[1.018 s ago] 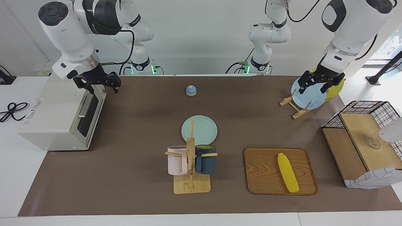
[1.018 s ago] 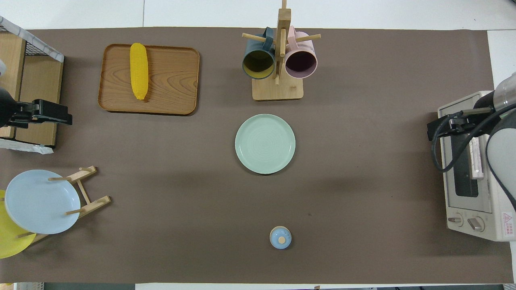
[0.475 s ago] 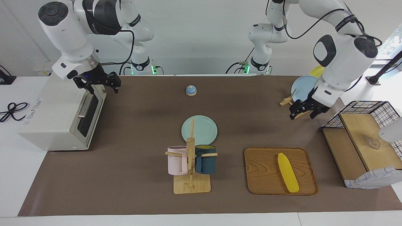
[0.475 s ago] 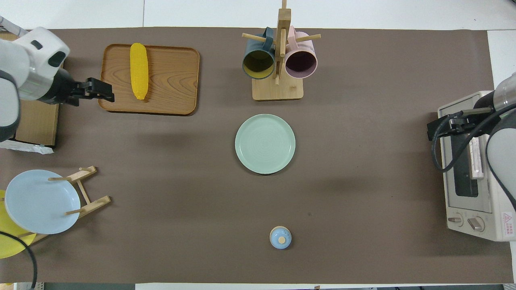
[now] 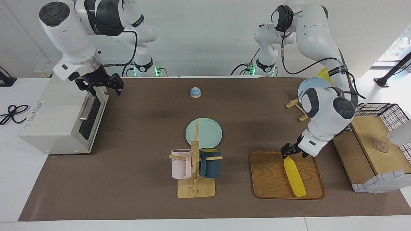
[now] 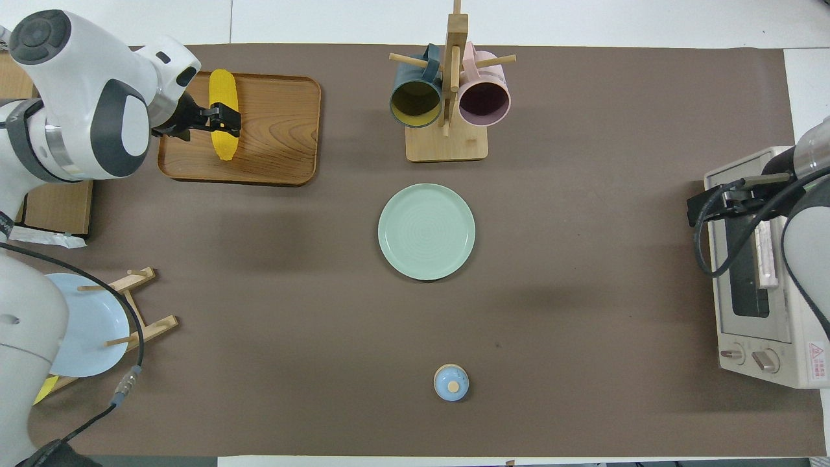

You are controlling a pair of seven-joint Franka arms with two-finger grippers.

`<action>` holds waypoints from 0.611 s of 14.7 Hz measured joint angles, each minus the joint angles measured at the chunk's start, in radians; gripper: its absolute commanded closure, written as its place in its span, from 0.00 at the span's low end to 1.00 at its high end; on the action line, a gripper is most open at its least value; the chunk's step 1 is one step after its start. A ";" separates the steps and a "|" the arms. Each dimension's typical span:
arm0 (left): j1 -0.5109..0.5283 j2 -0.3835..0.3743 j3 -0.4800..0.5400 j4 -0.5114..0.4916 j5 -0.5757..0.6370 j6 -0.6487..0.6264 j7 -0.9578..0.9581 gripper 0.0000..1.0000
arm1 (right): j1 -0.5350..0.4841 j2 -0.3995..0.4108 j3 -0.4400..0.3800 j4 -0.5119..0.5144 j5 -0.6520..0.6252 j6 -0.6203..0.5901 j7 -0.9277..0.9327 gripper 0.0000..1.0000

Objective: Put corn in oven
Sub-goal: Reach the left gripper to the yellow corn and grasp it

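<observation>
The yellow corn [image 5: 294, 177] lies on a wooden tray [image 5: 266, 176] toward the left arm's end of the table. It also shows in the overhead view [image 6: 224, 87]. My left gripper [image 5: 292, 154] is open and hangs low over the end of the corn nearer to the robots, with one finger on each side. I cannot tell if it touches the corn. The off-white oven [image 5: 54, 118] stands at the right arm's end with its dark-glass door shut. My right gripper [image 5: 106, 88] is open and empty, and waits over the oven's top edge by the door.
A mug rack [image 5: 195, 179] with a pink and a dark blue mug stands beside the tray. A green plate [image 5: 205, 130] lies mid-table, and a small blue bell [image 5: 195, 92] sits nearer to the robots. A plate rack [image 5: 297, 104] and a wire-and-wood crate [image 5: 369, 147] flank the left arm.
My left arm has swung from the crate out over the table and come down over the corn on the tray. The right arm has not moved.
</observation>
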 measured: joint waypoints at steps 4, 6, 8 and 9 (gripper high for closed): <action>0.000 0.048 0.006 0.016 0.000 0.076 0.005 0.00 | 0.002 0.000 0.001 0.000 0.000 -0.007 0.000 0.00; 0.000 0.057 0.006 0.016 0.001 0.110 0.007 0.00 | 0.005 0.000 0.003 0.000 0.000 -0.007 0.000 0.00; 0.000 0.066 0.007 0.016 0.002 0.129 0.016 0.00 | 0.004 0.000 0.004 0.000 0.000 -0.007 0.000 0.00; 0.001 0.072 0.008 0.016 0.002 0.134 0.022 0.00 | 0.000 0.000 0.003 0.000 0.000 -0.007 0.000 0.00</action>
